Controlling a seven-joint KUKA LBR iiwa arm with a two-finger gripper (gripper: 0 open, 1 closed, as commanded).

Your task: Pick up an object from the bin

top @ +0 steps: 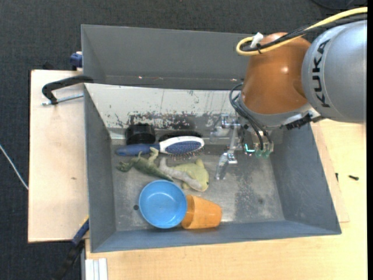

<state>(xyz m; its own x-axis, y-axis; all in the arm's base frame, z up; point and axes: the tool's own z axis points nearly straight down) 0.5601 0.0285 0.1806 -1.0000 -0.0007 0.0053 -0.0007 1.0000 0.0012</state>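
The brush (182,146), white and blue, lies by the back wall of the bin (303,174). It's the nearest thing to the gripper (226,161), which hangs over bare floor just right of the brush. How far open the gripper is I can't tell; I see nothing in it. Closing there would likely catch nothing. A green lizard (143,165) and a pale toy (195,174) just below the brush might snag.
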